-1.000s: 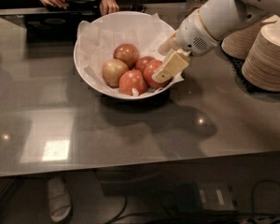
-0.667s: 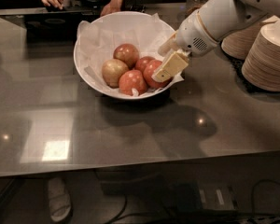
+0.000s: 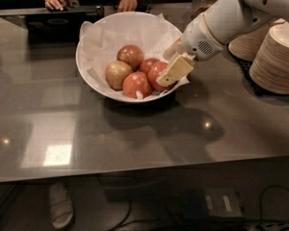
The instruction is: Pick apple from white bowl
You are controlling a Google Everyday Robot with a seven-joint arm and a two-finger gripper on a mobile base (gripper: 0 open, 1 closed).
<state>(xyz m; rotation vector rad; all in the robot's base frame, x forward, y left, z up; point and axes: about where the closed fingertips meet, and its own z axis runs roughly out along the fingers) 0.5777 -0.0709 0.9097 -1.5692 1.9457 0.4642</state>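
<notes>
The dark, glossy table [image 3: 135, 138] fills most of the view. The robot's white arm [image 3: 231, 18] reaches in from 2 o'clock. The white bowl [image 3: 89, 78], lined with crumpled paper [image 3: 111, 32], sits toward 12 o'clock on the table, with stacks of tan paper bowls [image 3: 279, 57] well apart at 3 o'clock.

Five apples lie clustered in the bowl's lower half. The apple [image 3: 155, 72] to be picked, the deepest red, rests at about 4 o'clock of the bowl's centre, touching its neighbours. The gripper [image 3: 171, 73] is down inside the bowl at that apple's 3 o'clock side, one tan pad lying across its front. The gripper is partly spread, not yet pinching the apple.

The apple looks firm, fairly heavy for its size, and smooth enough to slip. It should be held across its widest middle, with pressure that is firm but not bruising. The loose paper beneath may shift.
</notes>
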